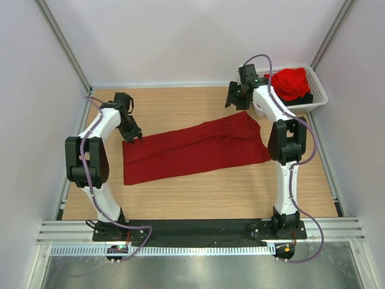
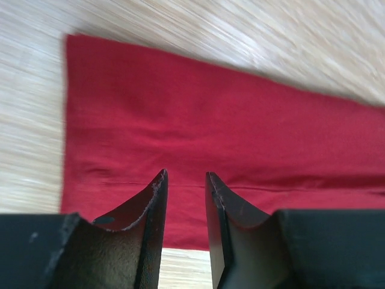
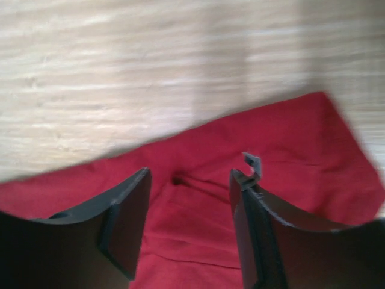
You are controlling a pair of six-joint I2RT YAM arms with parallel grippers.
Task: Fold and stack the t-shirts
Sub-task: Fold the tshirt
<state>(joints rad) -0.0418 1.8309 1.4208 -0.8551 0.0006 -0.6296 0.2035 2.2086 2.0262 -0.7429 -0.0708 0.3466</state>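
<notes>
A dark crimson t-shirt (image 1: 192, 150) lies folded into a long band across the wooden table. My left gripper (image 1: 133, 136) hovers over its far left corner, open and empty; in the left wrist view the gripper (image 2: 185, 176) has a narrow gap over the cloth (image 2: 210, 120). My right gripper (image 1: 236, 98) is open and empty above the band's far right end; in the right wrist view the gripper (image 3: 191, 174) shows rumpled red cloth (image 3: 192, 211) beneath. A brighter red shirt (image 1: 292, 82) sits heaped in the white basket (image 1: 319, 91), with a black shirt (image 1: 304, 98) under it.
The basket stands at the table's far right corner, beside the right arm. White walls enclose the table at back and sides. Bare wood (image 1: 198, 192) lies in front of the shirt, and the arm bases (image 1: 198, 230) stand at the near edge.
</notes>
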